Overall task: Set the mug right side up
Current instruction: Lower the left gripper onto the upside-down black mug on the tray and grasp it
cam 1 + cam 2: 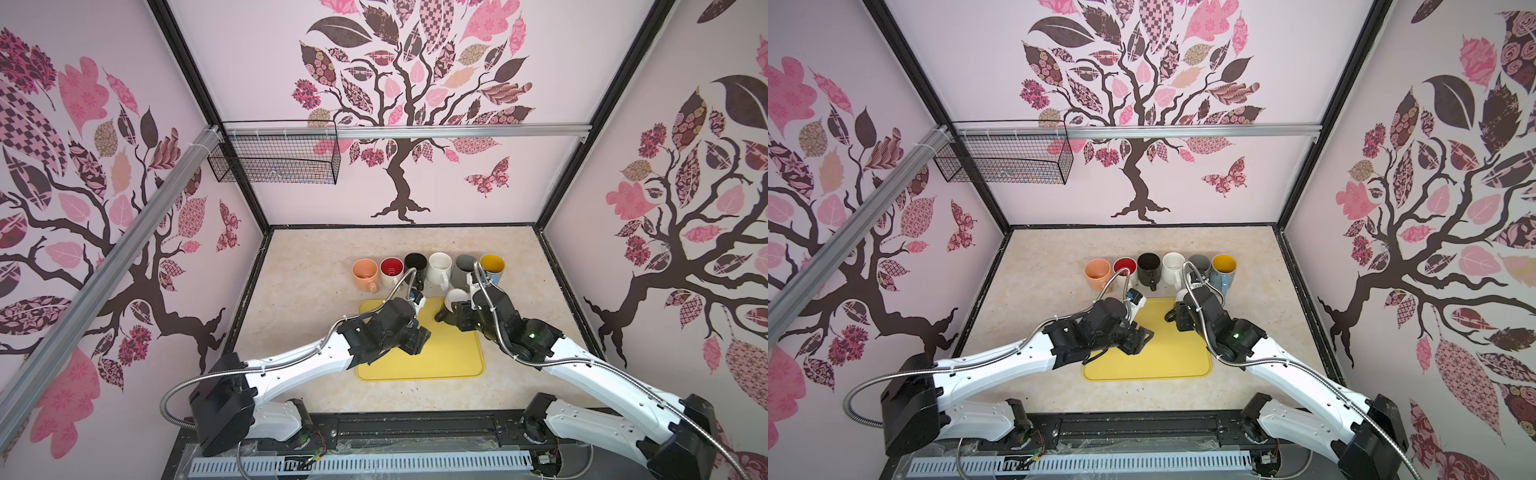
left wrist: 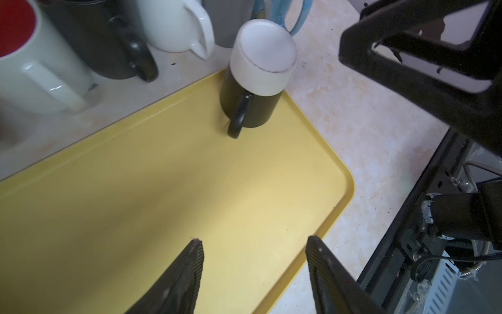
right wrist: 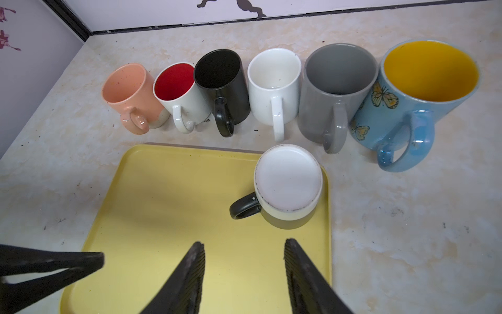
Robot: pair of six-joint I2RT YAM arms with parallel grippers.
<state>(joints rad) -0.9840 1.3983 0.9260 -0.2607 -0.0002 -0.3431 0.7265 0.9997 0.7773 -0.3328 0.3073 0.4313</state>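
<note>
Mug [image 3: 288,185] is upside down in the far right corner of the yellow tray [image 3: 163,190], rim flat on it and white base up. Its handle [image 3: 243,208] points in toward the tray's middle. Nothing is touching it.

Right gripper [image 3: 244,243]: jaws apart, empty, hanging over the tray just short of the mug. Left gripper [image 2: 254,240]: jaws apart, empty, over the tray's middle, well clear of the mug.

How I'd run the grab:
- Use the right arm, since it's lined up already.
- Close across the barrel from the side, on the dark band, off the handle.
- I can't tell if the current gap clears the barrel, so I'd widen before going in.
- Lift clear of the tray lip before rolling the wrist. The grey mug [image 3: 336,95] sits close behind and a swing could clip it.
- Keep the left arm parked.

Materials:
- The mug looks like glazed ceramic, a plain cylinder. It has a white upper band, a dark body and a black loop handle.
- The base edge has dark scuffs. The glaze is smooth and probably slick, so I want a firm squeeze.
- The fingers [image 3: 195,261] are black with ribbed pads, which should help.
- The tray looks like smooth plastic, with a low raised lip and rounded corners.
- The counter [image 3: 407,217] is beige with a marbled pattern.
</note>
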